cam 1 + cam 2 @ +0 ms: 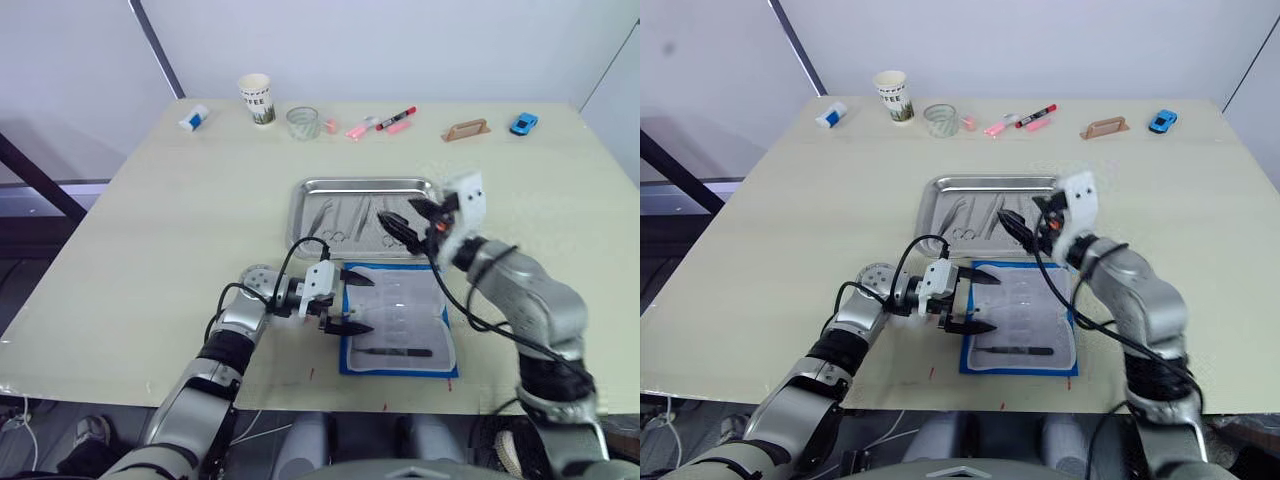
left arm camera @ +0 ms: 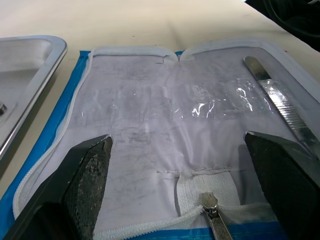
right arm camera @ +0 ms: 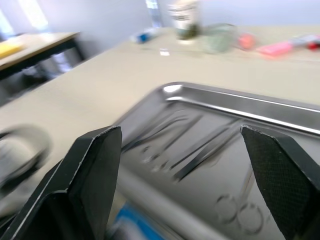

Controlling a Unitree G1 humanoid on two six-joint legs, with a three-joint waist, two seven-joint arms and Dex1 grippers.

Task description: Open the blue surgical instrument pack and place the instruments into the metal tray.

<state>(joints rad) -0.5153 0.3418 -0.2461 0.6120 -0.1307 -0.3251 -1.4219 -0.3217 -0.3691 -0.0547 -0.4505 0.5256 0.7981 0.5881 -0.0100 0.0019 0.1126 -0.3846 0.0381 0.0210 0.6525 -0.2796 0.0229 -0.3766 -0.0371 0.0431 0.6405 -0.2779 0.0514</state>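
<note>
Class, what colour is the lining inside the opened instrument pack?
Pale grey-white lining, bordered by the blue surgical instrument pack; clearest in the left wrist view.

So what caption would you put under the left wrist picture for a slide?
Open left gripper over the unzipped blue surgical instrument pack, one instrument left inside, the metal tray alongside.

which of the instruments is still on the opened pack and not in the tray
The dark slim instrument lying alone across the near end of the open blue fabric pack's pale lining. The other silvery instruments already lie in the shiny steel tray.

Right tool [image 1: 411,221] over metal tray [image 1: 310,190]
</note>
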